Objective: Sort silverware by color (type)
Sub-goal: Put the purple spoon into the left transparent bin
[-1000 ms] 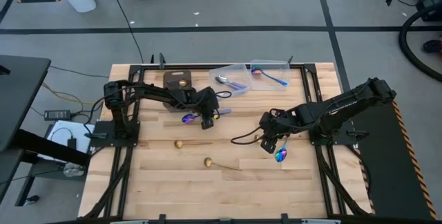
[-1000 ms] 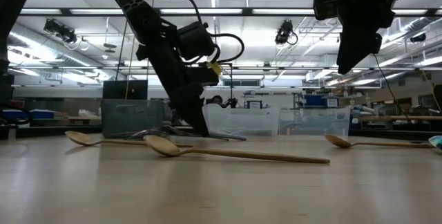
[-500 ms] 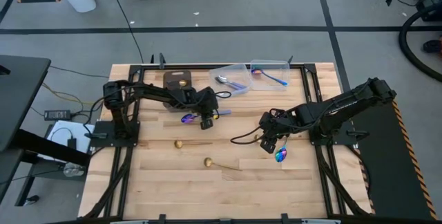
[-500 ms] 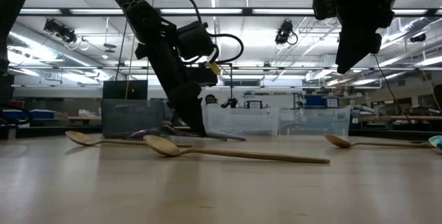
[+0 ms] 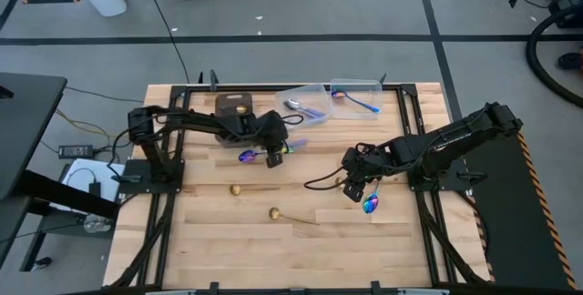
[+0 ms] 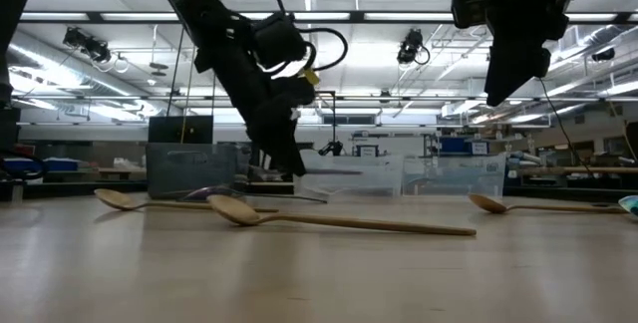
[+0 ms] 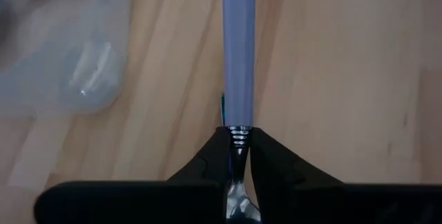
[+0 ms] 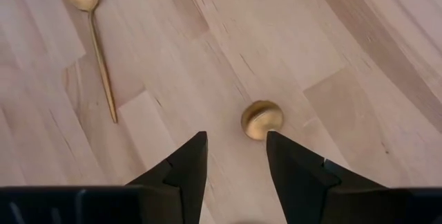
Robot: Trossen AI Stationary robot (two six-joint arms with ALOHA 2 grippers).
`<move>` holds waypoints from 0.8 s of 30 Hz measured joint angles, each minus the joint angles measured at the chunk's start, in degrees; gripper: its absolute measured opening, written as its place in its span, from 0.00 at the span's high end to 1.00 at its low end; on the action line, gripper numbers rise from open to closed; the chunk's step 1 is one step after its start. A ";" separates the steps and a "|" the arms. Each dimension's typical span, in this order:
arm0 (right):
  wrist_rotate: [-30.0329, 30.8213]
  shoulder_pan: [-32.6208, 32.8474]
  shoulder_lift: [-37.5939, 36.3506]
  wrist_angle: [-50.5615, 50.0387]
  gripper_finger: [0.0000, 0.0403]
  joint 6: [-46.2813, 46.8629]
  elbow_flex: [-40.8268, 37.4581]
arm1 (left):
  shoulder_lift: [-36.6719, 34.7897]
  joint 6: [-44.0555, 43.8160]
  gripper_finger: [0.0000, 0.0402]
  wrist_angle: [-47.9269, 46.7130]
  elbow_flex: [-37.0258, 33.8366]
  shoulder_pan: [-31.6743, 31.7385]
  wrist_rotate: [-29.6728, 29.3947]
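The lavender-handled silver utensil is pinched at its neck by the left end effector [image 5: 271, 152] mid-counter [image 5: 410, 249], its handle pointing toward the clear containers [image 5: 310, 101] and raised off the wood. Two gold spoons [image 5: 248, 188] lie nearer the front. The right end effector [image 8: 235, 156] hovers with fingers parted over another gold spoon bowl [image 8: 262, 118], empty.

Silver utensil head partly hidden between left end effector [image 7: 237, 156] fingers; clear container [image 7: 59, 51] blurred, cut off at edge.

Overhead, table-level and two wrist cameras share the table [image 5: 209, 231].
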 joint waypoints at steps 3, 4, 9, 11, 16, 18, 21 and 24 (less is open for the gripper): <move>0.00 0.00 0.00 -0.02 0.60 -0.07 0.00 | -1.09 -2.99 0.88 0.44 0.25 0.48 1.68; 0.00 0.00 0.00 -0.07 0.60 -0.18 0.00 | -1.18 -3.26 0.88 0.29 1.00 0.57 2.89; 0.02 0.00 0.00 0.40 0.60 -1.90 0.00 | -0.74 -3.76 0.88 -2.08 7.57 1.15 6.56; 0.02 0.00 -0.02 0.35 0.60 -2.56 0.00 | -0.64 -3.76 0.88 -3.88 10.43 1.65 6.76; 0.02 -0.04 0.00 -0.23 0.60 -3.22 0.00 | -0.61 -3.62 0.88 -7.35 16.27 4.01 7.77; 0.02 -0.04 0.00 -0.28 0.60 -3.11 0.00 | -0.58 -3.65 0.88 -9.08 18.50 4.87 8.75; 0.02 -0.04 0.00 -0.22 0.60 -2.93 0.00 | -0.58 -3.63 0.88 -11.63 21.32 5.87 9.08; 0.23 -0.04 0.00 -0.15 0.60 -2.70 0.00 | -0.58 -3.62 0.88 -13.89 23.69 6.74 9.27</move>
